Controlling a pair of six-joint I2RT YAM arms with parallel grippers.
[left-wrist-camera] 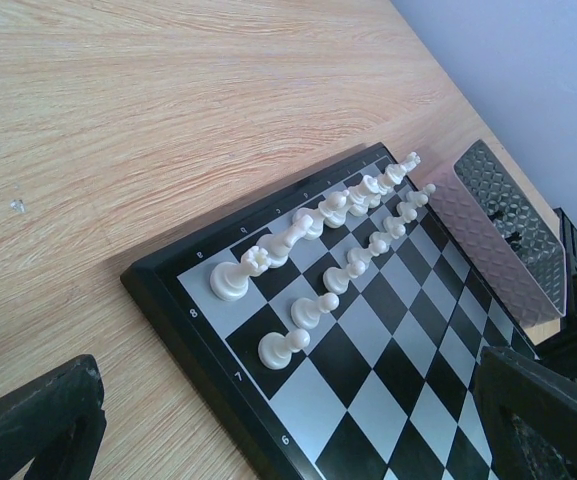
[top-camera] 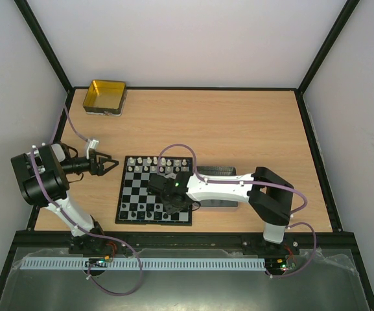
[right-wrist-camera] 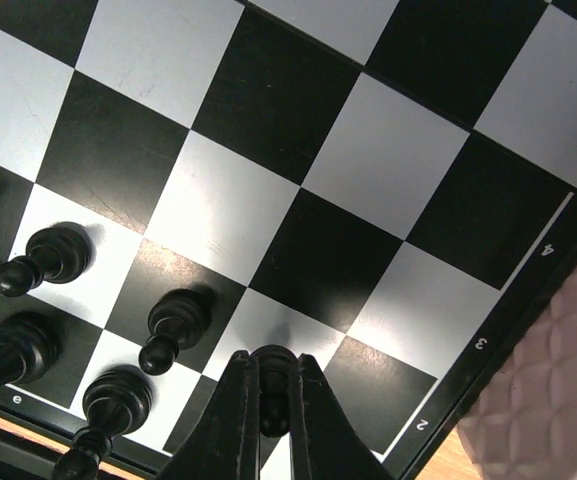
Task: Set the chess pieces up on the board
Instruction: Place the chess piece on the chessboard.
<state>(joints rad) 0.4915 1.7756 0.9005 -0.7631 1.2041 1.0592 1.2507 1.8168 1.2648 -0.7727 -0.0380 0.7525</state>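
White plastic chess pieces (left-wrist-camera: 340, 240) filled the black-and-grey checked board's (top-camera: 142, 194) far rows; black plastic pieces (right-wrist-camera: 173, 325) stood partly set near. Right gripper (right-wrist-camera: 273, 365) pinched another black piece (right-wrist-camera: 273, 400); left gripper (top-camera: 106, 164) gaped wide.

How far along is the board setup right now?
Done: white pieces stand in two rows along the board's far edge. In hand: the right end effector, shut on what looks like a black piece, hangs low over the near rows. Left: the rest of the black side; many black pieces already stand there.

Border of the board (left-wrist-camera: 168, 310) (right-wrist-camera: 508, 315) reads 8, 7, 6, 4, 3, 2, e.
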